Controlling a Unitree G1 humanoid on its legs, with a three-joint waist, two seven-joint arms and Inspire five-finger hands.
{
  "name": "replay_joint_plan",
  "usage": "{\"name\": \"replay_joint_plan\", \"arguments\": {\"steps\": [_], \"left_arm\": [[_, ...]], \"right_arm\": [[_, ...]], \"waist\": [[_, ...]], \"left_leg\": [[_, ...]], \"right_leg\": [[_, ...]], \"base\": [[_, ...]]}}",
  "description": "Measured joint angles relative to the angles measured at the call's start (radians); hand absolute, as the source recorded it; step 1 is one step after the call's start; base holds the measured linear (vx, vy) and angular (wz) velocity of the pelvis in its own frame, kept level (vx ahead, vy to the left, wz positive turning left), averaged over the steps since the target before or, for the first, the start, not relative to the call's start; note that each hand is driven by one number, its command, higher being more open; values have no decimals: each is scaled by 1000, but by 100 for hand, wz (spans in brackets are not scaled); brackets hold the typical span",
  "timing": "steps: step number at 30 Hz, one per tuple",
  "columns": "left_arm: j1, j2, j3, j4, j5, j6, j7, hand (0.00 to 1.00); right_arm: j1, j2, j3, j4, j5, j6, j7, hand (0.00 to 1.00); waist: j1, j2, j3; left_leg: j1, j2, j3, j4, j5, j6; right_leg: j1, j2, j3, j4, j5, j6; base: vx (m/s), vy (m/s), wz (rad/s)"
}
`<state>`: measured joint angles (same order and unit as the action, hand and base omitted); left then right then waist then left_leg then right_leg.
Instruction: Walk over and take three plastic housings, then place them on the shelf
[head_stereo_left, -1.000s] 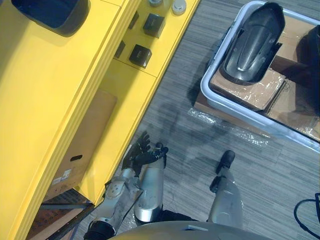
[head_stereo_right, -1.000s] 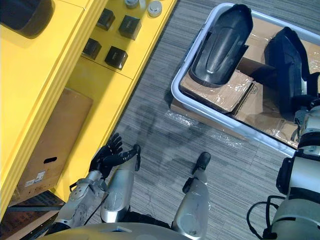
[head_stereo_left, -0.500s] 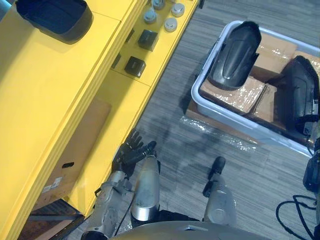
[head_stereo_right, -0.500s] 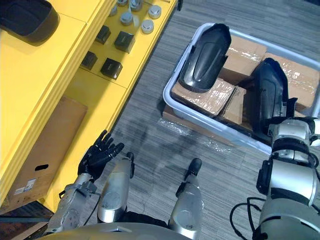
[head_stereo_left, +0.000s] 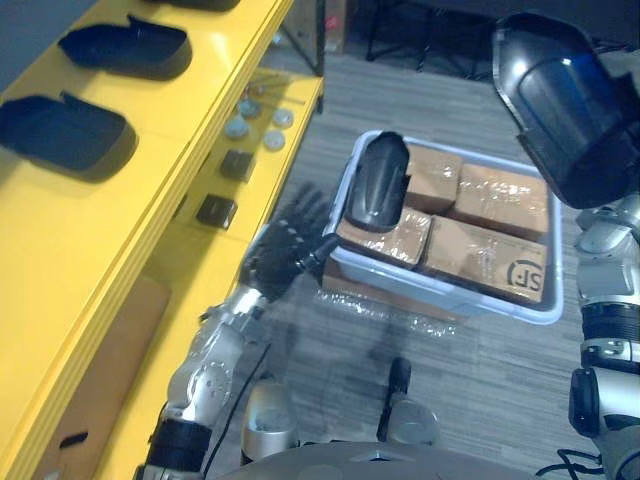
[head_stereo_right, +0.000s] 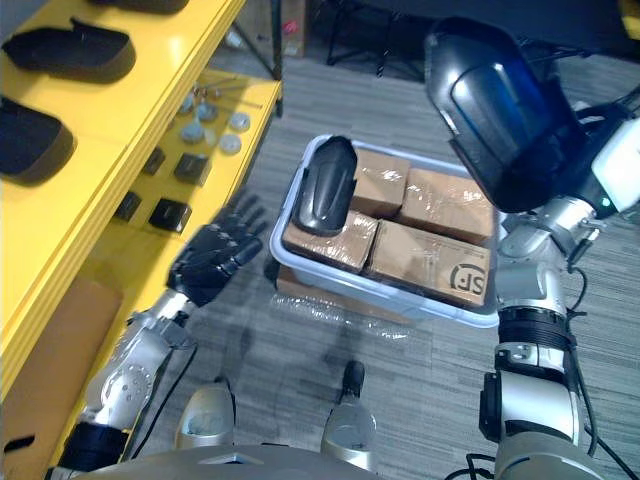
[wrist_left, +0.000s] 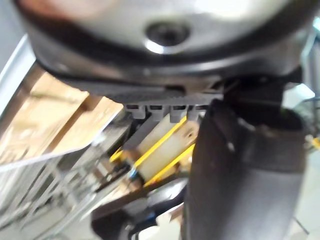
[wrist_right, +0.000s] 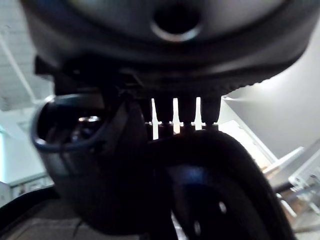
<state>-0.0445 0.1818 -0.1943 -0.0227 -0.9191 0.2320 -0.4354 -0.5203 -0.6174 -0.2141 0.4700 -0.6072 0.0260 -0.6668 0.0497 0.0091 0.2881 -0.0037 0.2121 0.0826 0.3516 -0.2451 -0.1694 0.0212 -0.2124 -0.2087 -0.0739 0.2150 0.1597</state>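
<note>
right hand (wrist_right: 165, 55) masked by the raised black housing (head_stereo_right: 500, 110), left hand (head_stereo_left: 282, 260) blurred in the left eye view, farthest shelf housing (head_stereo_left: 195, 3) cut off by the top edge, small parts (head_stereo_left: 237, 163) on the lower ledge (head_stereo_left: 262, 172) too small to identify

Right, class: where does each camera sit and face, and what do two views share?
Left eye view: head, looking down at yellow shelf, bin and open left robot hand.
Right eye view: head, beside it; right robot hand holds a raised housing.
Left wrist view: along left robot hand towards boxes.
Right wrist view: along right robot hand, against housing.
Shared: both eyes show bin.
</note>
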Motion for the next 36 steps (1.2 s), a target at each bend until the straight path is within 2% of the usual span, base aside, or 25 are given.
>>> {"name": "replay_joint_plan", "arguments": {"steps": [1, 3, 7, 9, 10, 13, 16, 20, 26, 34, 35, 36], "left_arm": [[-19, -7, -19, 25, -17, 21, 2, 100], [-70, -35, -62, 109, -60, 65, 41, 100], [-135, -51, -63, 177, -100, 63, 138, 100], [-158, -50, -56, 200, -105, 35, 177, 100], [-168, -51, -41, 208, -133, 7, 195, 100], [-194, -53, -38, 211, -164, -23, 223, 100], [-204, -72, -39, 211, -183, -78, 241, 100], [-204, -89, -46, 211, -222, -104, 242, 100], [-240, -98, -85, 173, -335, -161, 186, 100], [-241, -110, -116, 88, -324, -209, 232, 100], [-241, -111, -116, 85, -322, -210, 238, 0], [-240, -112, -117, 72, -318, -211, 252, 0]], "right_arm": [[0, 2, 11, -10, -14, -18, 0, 0], [2, 10, 40, -80, -55, -95, -2, 0], [23, 41, 43, -199, -55, -183, -29, 0], [65, 64, 42, -252, -54, -226, -41, 0], [101, 97, 45, -279, -54, -268, -43, 0], [133, 139, 58, -288, -53, -312, -44, 0], [175, 196, 106, -290, -51, -356, -42, 0], [217, 238, 161, -290, -51, -383, -28, 0], [271, 286, 259, -290, -51, -385, -6, 0], [273, 317, 304, -290, 36, -392, 14, 0], [273, 321, 305, -290, 40, -392, 15, 0], [273, 329, 305, -290, 47, -392, 18, 0]], "waist": [[-5, -1, -8], [-34, -4, -22], [-67, -9, -33], [-84, -15, -53], [-88, -23, -70], [-89, -30, -84], [-96, -29, -100], [-102, -29, -101], [-107, -26, -103], [-106, -17, -125], [-105, -17, -126], [-104, -17, -128]], "left_leg": [[13, 0, 9, -9, 0, 0], [54, 0, 43, -35, 0, 0], [99, 0, 82, -64, 4, -1], [106, -1, 83, -80, 13, -2], [123, -1, 96, -102, 23, -4], [136, -6, 102, -120, 33, -4], [144, -8, 104, -133, 42, -6], [152, -11, 106, -151, 53, -6], [155, -14, 101, -163, 62, -6], [151, -23, 93, -167, 64, -3], [151, -23, 93, -167, 64, -3], [151, -23, 93, -166, 64, -3]], "right_leg": [[2, 0, 5, 0, 0, 0], [13, 0, 26, -1, 0, 0], [17, 3, 56, -2, -1, -2], [17, 3, 56, -2, -2, -3], [17, 6, 64, -3, -3, -4], [17, 4, 71, -3, -3, -4], [17, 4, 72, -3, -3, -4], [18, 3, 74, -3, -3, -4], [18, 1, 69, -3, -3, -4], [19, -7, 59, -3, -3, -4], [19, -8, 59, -3, -3, -4], [19, -8, 58, -3, -3, -4]], "base": [[49, 36, -35], [25, 37, -35], [-11, 28, -27], [1, 0, -4], [9, -5, -10], [-10, 0, -7], [0, 0, 0], [-4, 1, -1], [-3, 1, 2], [-5, 6, 2], [0, 0, 0], [0, 0, 0]]}}
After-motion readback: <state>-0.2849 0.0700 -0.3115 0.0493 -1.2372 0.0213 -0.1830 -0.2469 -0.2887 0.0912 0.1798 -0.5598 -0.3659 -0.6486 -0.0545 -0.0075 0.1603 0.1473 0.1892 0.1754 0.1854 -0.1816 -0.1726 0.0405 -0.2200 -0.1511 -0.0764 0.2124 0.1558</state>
